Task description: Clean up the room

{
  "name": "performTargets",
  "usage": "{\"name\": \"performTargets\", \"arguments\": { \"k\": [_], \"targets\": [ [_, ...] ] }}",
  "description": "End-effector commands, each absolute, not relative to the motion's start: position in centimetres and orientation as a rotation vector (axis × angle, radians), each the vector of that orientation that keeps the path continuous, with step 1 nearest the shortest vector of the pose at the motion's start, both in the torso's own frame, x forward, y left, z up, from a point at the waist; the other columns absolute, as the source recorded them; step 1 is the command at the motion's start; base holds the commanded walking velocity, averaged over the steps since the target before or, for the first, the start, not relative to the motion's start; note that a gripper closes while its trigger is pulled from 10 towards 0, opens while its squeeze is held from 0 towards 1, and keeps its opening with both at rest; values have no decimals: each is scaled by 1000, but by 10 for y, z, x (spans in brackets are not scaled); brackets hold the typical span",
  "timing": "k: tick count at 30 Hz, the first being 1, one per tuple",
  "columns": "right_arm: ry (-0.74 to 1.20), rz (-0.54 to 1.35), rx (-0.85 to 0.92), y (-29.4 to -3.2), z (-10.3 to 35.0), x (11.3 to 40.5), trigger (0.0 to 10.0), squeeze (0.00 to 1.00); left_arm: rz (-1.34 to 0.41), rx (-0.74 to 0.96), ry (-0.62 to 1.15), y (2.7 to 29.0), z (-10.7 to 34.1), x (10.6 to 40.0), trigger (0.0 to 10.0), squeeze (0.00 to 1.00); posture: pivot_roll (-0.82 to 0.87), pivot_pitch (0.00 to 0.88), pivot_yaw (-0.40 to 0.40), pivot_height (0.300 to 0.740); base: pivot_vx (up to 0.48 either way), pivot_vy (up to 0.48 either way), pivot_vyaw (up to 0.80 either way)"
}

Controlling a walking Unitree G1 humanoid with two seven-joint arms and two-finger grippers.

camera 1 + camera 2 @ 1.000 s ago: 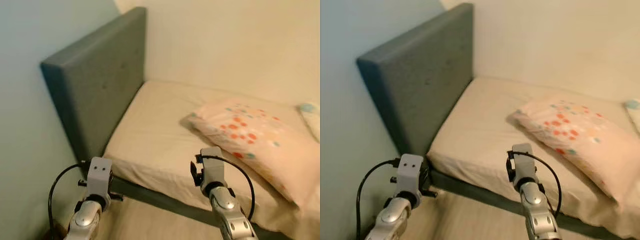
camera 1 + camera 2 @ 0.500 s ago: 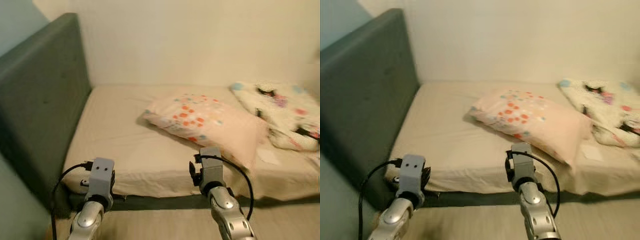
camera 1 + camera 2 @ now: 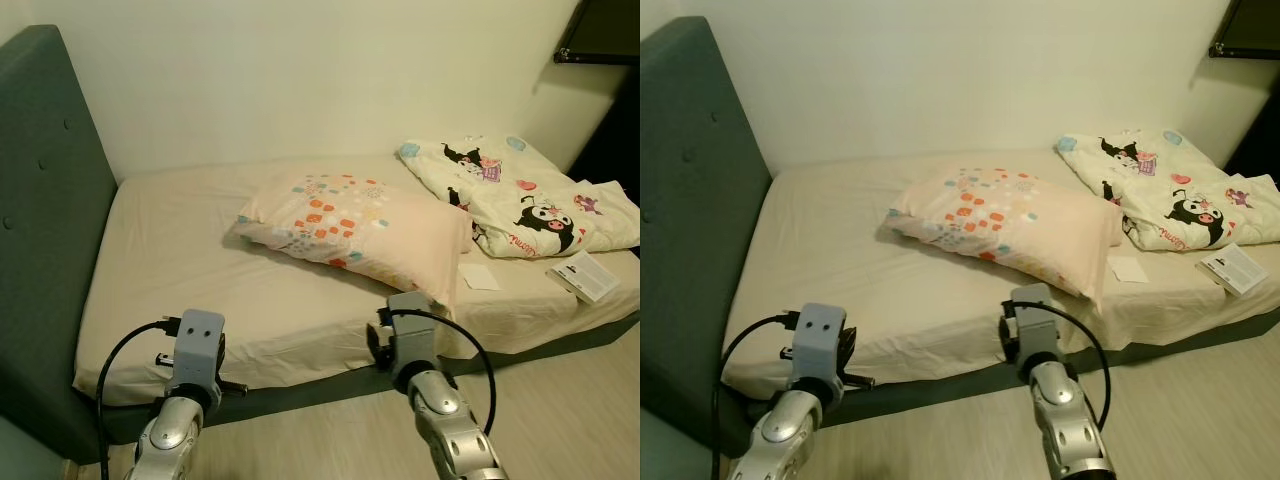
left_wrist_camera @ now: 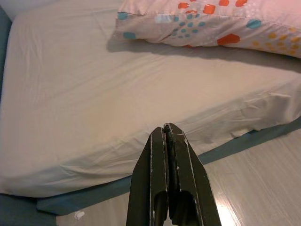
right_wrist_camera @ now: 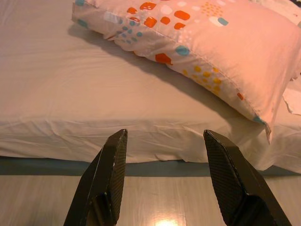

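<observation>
A bed with a beige sheet (image 3: 170, 270) stands before me, against the wall. On it lie a pink pillow (image 3: 360, 225) with coloured dots, a crumpled white blanket (image 3: 510, 195) with cartoon prints, a white paper (image 3: 480, 275) and a small booklet (image 3: 585, 277) near the bed's front edge. Both arms are held low in front of the bed's side. My left gripper (image 4: 165, 128) is shut with nothing in it, pointing at the sheet's edge. My right gripper (image 5: 164, 134) is open and points at the pillow (image 5: 197, 37), short of the mattress.
A tall grey-green headboard (image 3: 40, 200) rises at the left. A dark shelf or screen (image 3: 600, 30) hangs at the top right. Pale wooden floor (image 3: 560, 400) runs along the bed's front. A small white scrap (image 4: 79, 215) lies on the floor by the bed base.
The camera has swung to the right: the headboard slid to the left edge, and the blanket, paper and booklet came into view. Both arms have shifted and turned a little.
</observation>
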State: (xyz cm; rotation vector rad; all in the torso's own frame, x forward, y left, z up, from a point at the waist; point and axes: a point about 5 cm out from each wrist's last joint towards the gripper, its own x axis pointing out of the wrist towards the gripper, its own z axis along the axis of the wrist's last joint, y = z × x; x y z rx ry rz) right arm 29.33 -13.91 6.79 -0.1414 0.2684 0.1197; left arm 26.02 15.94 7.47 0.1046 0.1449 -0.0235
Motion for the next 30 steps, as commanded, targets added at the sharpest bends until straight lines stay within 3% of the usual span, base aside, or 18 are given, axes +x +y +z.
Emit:
{"name": "performTargets", "arguments": {
  "k": [1, 10, 30],
  "targets": [
    [283, 118, -131, -140, 65, 292, 10000, 0, -23, 116, 154, 162, 72, 259, 10000, 0, -43, 77, -59, 740, 0, 0, 0],
    [283, 117, -137, -141, 65, 293, 10000, 0, -30, 95, 132, 159, 75, 260, 10000, 0, -47, 80, -62, 740, 152, 0, 0],
    [279, 118, -144, -141, 67, 296, 10000, 0, -25, 83, 130, 159, 75, 260, 10000, 0, -50, 84, -63, 740, 353, 0, 0]
  ]
}}
